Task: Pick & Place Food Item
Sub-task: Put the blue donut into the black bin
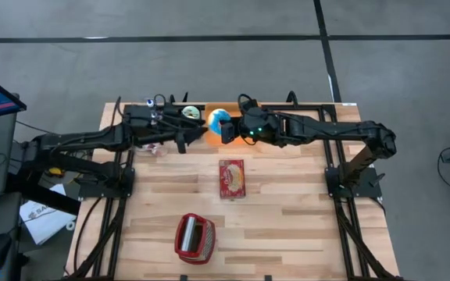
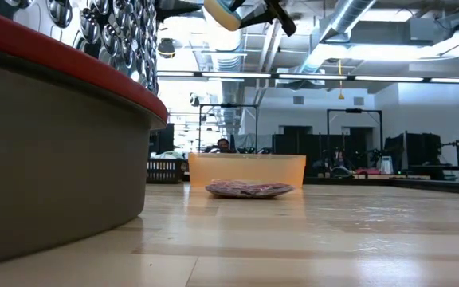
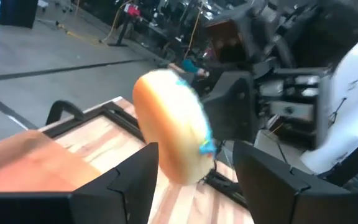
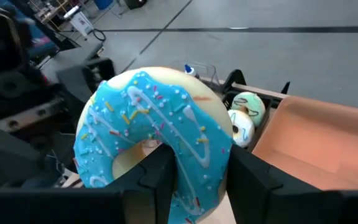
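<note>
A donut with blue icing and sprinkles (image 4: 154, 130) hangs in the air over the table's far part (image 1: 219, 123), with my right gripper (image 4: 197, 180) shut on it. It shows at the top of the low view (image 2: 225, 12). My left gripper (image 3: 194, 186) is open and points level at the donut (image 3: 169, 130) from the table's left. Its fingers stand close before the donut's pale underside. In the high view my left gripper (image 1: 196, 135) is just left of the donut. My right gripper pinches the donut's ring (image 4: 194, 158) between its two fingers, one finger (image 4: 157, 177) through the hole and the other (image 4: 250, 183) outside. The fingers come from the table's right, slanting a little down. The donut stands on edge, lifted clear. My left gripper: whether it touches the donut I cannot tell.
An orange bin (image 1: 207, 108) stands at the far edge, with pale iced donuts (image 4: 244, 118) in a container beside it. A red food packet (image 1: 231, 178) lies flat mid-table. A red-trimmed box grater sits near the front edge and fills the low view's left (image 2: 54, 119).
</note>
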Action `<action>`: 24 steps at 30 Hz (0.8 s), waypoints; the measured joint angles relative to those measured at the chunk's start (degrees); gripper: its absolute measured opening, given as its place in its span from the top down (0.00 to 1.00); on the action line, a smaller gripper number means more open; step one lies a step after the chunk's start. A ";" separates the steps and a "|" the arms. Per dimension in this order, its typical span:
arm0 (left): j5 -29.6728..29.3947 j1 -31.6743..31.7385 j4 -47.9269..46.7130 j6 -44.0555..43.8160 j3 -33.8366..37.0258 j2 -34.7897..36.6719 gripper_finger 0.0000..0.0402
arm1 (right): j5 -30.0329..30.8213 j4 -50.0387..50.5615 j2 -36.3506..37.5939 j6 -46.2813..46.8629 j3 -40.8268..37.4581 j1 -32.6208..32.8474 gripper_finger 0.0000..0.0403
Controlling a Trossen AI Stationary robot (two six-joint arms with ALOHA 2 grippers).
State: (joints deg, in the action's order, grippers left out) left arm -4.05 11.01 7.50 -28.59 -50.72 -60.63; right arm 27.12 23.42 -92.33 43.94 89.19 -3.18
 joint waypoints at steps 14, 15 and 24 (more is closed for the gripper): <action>0.94 1.76 3.46 -5.50 0.00 -3.32 0.63 | 0.38 -0.17 -0.02 -0.14 -0.02 0.15 0.71; 0.92 2.06 3.48 -6.18 0.00 -3.32 0.65 | 0.41 -0.30 -0.02 -0.24 0.00 0.14 0.71; 0.83 2.58 3.52 -7.44 0.00 -3.27 0.81 | 0.50 -2.47 -0.02 -1.75 -0.02 0.11 0.71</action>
State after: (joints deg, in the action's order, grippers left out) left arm -3.22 13.58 11.03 -36.03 -50.72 -63.90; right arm 27.62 20.95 -92.36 42.18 89.17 -3.07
